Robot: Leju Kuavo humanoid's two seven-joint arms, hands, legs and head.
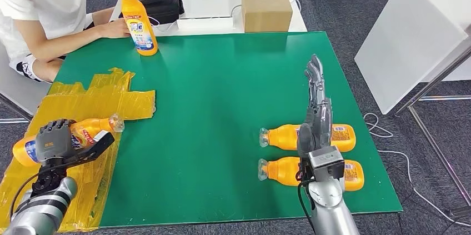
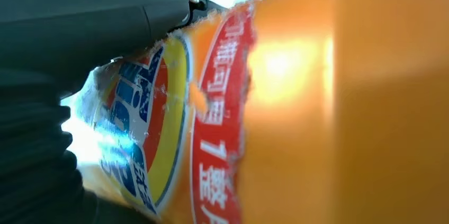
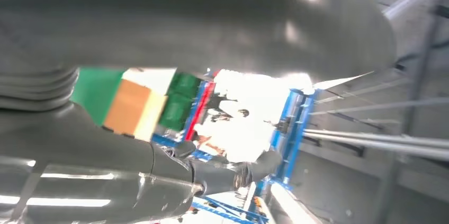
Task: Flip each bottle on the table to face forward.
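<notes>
The left hand [image 1: 54, 141] is clamped around a bottle [image 1: 83, 133] lying on its side over the yellow tape [image 1: 94, 101] at the near left corner of the table [image 1: 222, 79], cap pointing inward. Its label fills the left wrist view [image 2: 159, 128], pressed against the thumb, so this bottle looks to be mid-turn rather than placed.

On the near right, two more bottles lie flat, one [image 1: 283, 171] closer and one [image 1: 286, 136] just behind it, caps to the left. Both seem untouched, so I judge most of the job remains. The right hand [image 1: 315, 101] is raised above them with fingers straight and apart, holding nothing; it and its arm cover the middle of both bottles, hiding part of their labels.

At the far left edge a fourth bottle [image 1: 139, 21] stands upright, label showing, with a person's hand [image 1: 114, 28] against it; whether it counts as done I cannot tell. The right wrist view is blurred.
</notes>
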